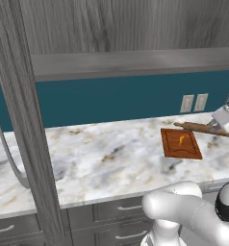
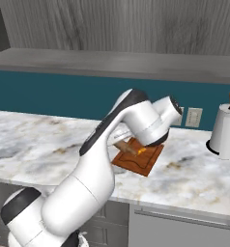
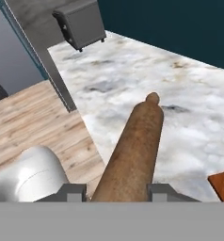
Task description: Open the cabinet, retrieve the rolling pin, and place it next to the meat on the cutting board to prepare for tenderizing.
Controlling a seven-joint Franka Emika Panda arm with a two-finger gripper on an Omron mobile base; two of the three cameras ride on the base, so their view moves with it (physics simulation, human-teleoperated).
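Wooden rolling pin (image 3: 132, 150) clamped between the fingers (image 3: 163, 192), above the marble counter (image 3: 132, 75).

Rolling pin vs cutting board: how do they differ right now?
The rolling pin is a slim round rod; the cutting board is a flat rectangle. The pin is held in the gripper above the marble counter; the board lies flat on it, carrying the meat. Both are brown wood, the board redder.
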